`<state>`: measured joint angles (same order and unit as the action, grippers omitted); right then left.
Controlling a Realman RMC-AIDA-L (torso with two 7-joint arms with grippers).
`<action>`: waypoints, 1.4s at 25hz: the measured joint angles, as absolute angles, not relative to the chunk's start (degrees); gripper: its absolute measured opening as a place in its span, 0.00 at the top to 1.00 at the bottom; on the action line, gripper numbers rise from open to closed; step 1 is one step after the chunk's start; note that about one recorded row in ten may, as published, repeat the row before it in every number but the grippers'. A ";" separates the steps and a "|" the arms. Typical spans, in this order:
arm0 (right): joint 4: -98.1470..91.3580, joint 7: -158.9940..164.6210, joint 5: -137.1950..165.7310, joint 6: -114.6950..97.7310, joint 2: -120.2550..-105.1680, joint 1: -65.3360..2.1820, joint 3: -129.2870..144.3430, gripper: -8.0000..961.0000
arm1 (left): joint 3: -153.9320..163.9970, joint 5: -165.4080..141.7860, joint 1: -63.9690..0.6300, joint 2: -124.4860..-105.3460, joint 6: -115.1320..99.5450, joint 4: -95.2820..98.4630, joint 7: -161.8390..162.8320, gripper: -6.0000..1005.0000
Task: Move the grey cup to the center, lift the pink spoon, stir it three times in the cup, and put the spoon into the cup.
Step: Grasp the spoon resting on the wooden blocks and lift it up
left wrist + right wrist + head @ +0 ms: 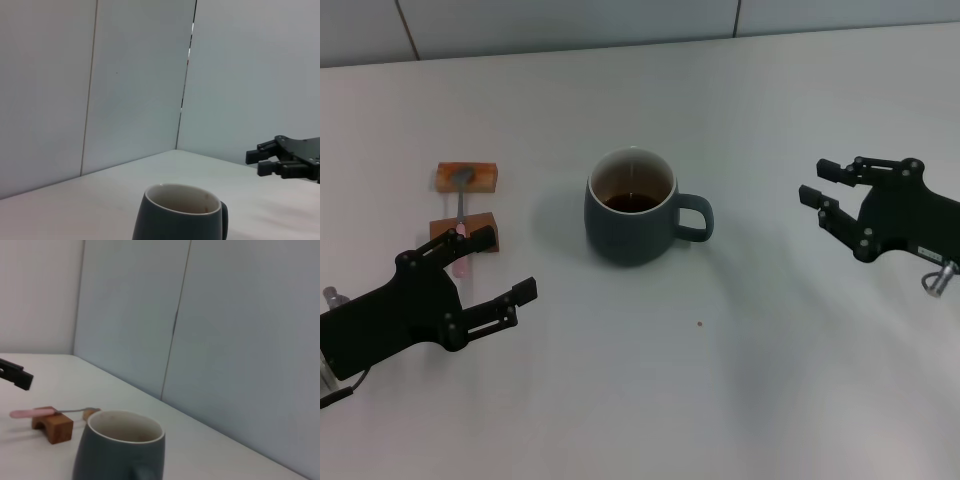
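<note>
Cup centred on tabletop, spoon not yet picked up, both tools empty.

The grey cup stands upright mid-tabletop, handle toward the robot's right, dark liquid inside. The pink spoon lies w/ its bowl on the far wooden block and its handle across the near wooden block, well left of the cup. Left tool hovers just near side of the blocks, fingers apart, holding nothing. Right tool sits well right of the cup, also open and empty. Judgement: spoon looks light, stiff, thin and prob. slippery; best pinched on the pink handle where it juts past the near block. Cup is heavy, ceramic, spill-prone, so stir gently.
</note>
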<state>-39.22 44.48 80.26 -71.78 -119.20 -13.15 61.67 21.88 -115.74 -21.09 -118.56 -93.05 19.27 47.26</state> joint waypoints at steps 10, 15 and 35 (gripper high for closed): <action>-39.18 43.40 84.94 -77.28 -119.22 -11.84 60.65 0.49 | 21.88 -115.46 -21.03 -118.57 -92.98 19.24 47.33 0.17; -39.37 43.38 85.00 -78.42 -119.18 -11.49 59.40 0.36 | 21.89 -114.91 -20.74 -118.56 -92.98 19.24 47.37 0.17; -39.66 42.56 84.62 -78.32 -119.27 -11.42 58.76 0.29 | 21.27 -114.79 -20.78 -118.57 -93.06 19.25 47.37 0.18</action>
